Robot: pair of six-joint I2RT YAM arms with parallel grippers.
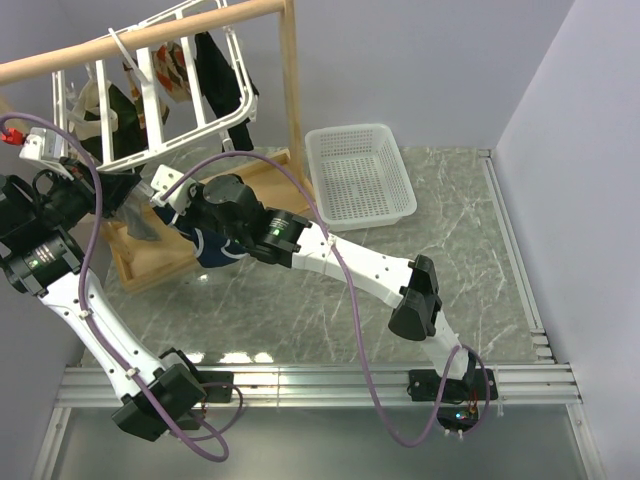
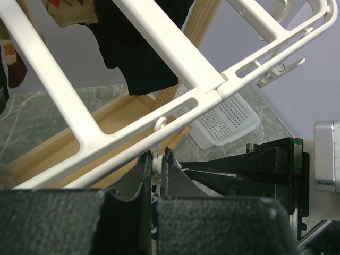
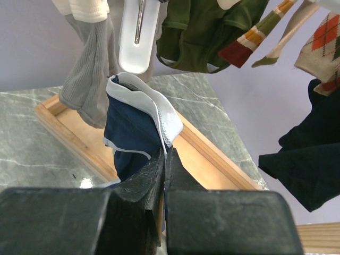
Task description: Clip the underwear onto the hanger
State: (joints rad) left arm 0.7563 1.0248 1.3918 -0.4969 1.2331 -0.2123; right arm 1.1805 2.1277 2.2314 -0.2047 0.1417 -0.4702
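Hanger (image 1: 190, 140) upper left, under rail (image 1: 150, 35); basket (image 1: 345, 132) to its right; underwear (image 1: 215, 250) below hanger, over wooden base (image 1: 150, 262).

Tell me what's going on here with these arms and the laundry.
The right pincer is shut on the navy underwear, holding its white-trimmed waistband just under a white clip dangling from the hanger. The left pincer is closed on a small white hanging piece of the hanger's frame, apparently steadying it. The underwear does not look clipped yet; other garments already hang there.
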